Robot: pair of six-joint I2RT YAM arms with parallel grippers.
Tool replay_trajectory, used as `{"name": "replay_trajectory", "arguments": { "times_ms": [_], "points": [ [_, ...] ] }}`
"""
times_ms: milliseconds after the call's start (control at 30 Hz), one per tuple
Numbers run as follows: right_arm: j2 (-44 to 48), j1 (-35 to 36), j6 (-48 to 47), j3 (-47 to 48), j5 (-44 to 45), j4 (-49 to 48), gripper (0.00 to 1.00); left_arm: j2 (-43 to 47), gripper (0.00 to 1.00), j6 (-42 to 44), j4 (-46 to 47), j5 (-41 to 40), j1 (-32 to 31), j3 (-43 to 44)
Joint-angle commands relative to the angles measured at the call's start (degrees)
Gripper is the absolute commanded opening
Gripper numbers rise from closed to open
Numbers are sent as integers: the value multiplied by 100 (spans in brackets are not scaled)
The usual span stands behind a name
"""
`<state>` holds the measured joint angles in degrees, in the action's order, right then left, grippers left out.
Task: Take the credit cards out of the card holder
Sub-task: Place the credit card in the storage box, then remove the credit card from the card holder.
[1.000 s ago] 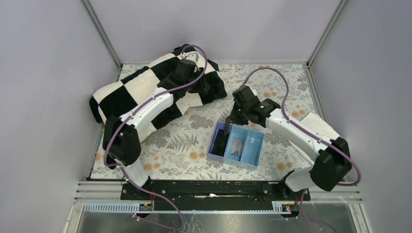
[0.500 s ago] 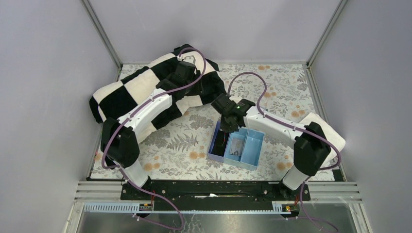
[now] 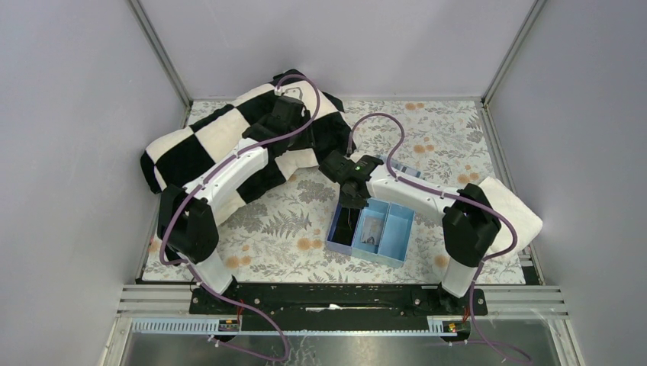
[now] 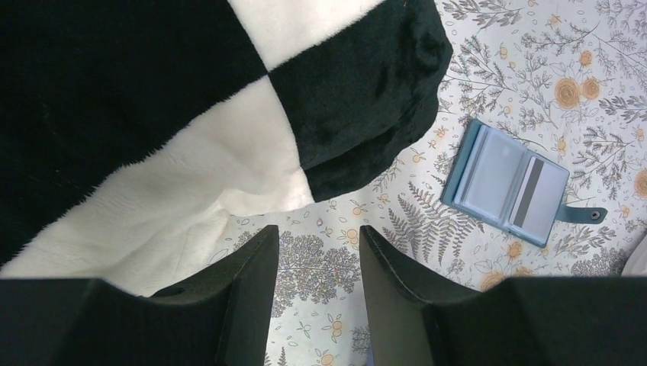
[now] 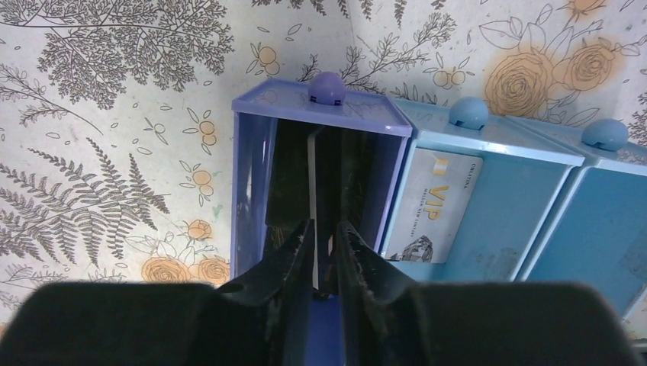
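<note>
The card holder [image 4: 507, 183], a blue-teal wallet, lies open on the floral cloth with a pale credit card [image 4: 492, 164] in one panel and a dark-striped one [image 4: 534, 191] in the other. In the top view my right arm mostly hides it. My right gripper [image 5: 323, 223] [image 3: 352, 204] hangs over the purple left compartment [image 5: 252, 183] of the tray, opening to let go of a thin credit card [image 5: 312, 175] held edge-on and reaching down into it. A white VIP card [image 5: 427, 206] lies in the middle compartment. My left gripper [image 4: 318, 229] [image 3: 294, 133] is open and empty above the cloth by the blanket.
A black-and-white checkered blanket [image 3: 221, 145] covers the back left, under my left arm. The three-compartment tray [image 3: 403, 229] stands centre front. A white cloth [image 3: 507, 202] lies at the right edge. Grey walls close in the table.
My right gripper moved left, from behind the tray's far edge to over the tray's purple compartment, and the arm folded in. The left arm barely moved.
</note>
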<state>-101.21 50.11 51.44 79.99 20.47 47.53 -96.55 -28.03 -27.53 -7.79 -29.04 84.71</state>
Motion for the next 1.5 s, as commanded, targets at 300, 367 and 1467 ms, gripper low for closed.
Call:
{"name": "replay_trajectory", "arguments": {
  "times_ms": [300,367,1467],
  "points": [
    [174,77,-232,72,-281,-691,31,217,48,51,45,103,47,58],
    [441,64,-377,49,138,-722,31,201,48,78,71,372,41,83],
    [89,-4665,-1368,-2072,-2739,-3792,34,-3890,57,-1259,2052,4105,-1042,2846]
  ]
}}
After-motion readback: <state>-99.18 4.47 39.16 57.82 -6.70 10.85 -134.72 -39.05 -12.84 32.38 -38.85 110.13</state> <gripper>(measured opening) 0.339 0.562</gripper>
